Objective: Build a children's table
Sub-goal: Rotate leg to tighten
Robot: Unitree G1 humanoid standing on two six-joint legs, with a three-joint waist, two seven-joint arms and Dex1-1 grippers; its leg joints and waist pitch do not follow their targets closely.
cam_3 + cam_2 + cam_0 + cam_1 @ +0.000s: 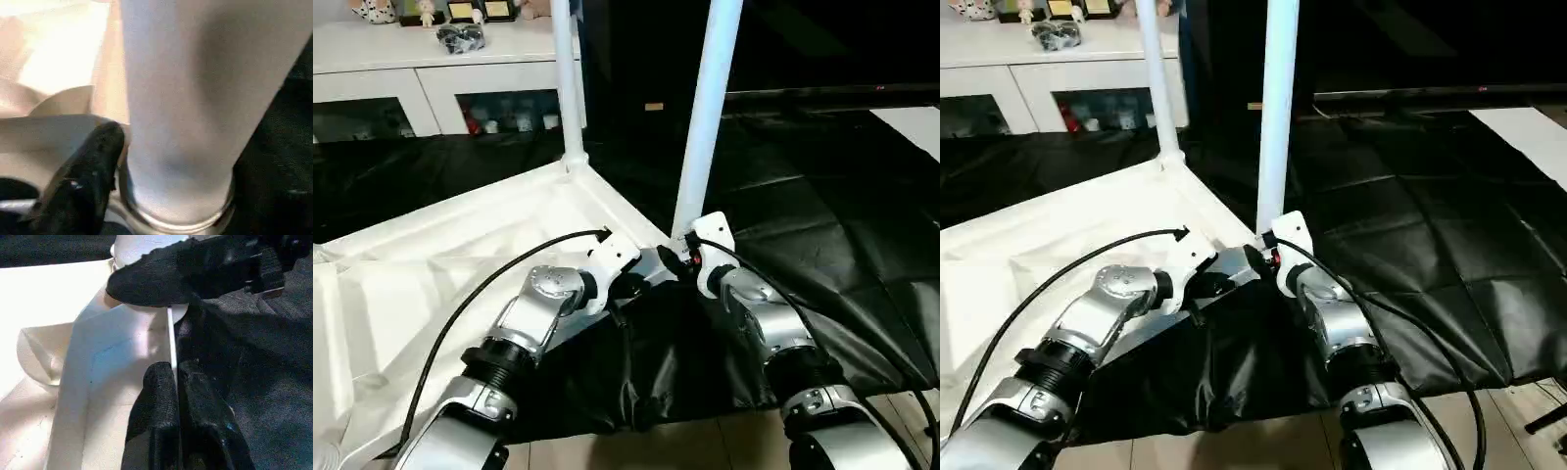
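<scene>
Left wrist view: the left gripper (176,382) is clenched on the thin rim of the table top (460,255), its two black fingers (156,401) pressed together over the edge. The right gripper (690,257) stands partly open at the foot of the near leg (705,117) at the corner socket, one finger (85,176) beside it; whether it grips, I cannot tell. The top lies underside up on a black sheet (803,196) over a work table. A second leg (566,78) stands at the far corner. Behind, a white cabinet (421,88) carries small figures.

Left claw (176,396) pinched closed; right claw (683,253) partly open; forearms converge.
</scene>
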